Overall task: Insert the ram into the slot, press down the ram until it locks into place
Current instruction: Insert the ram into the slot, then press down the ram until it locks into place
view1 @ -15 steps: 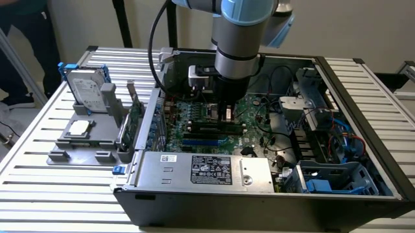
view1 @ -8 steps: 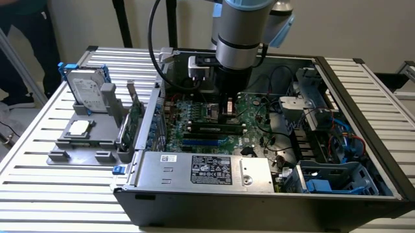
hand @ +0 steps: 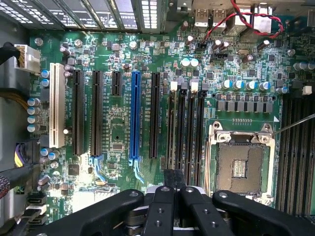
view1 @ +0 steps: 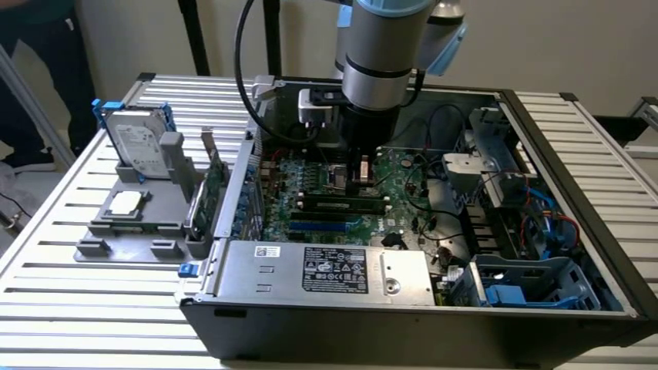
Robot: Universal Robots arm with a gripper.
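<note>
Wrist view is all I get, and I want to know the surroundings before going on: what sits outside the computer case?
Observer: A grey fixture stands on the slatted table, at the exterior view's left of the case.
Operator: Anything on it?
Observer: A hard drive in a blue frame, standing upright.
Operator: How is the arm posed?
Observer: The arm comes straight down into the open case, and the ram lies along the board right by its tip.
</note>
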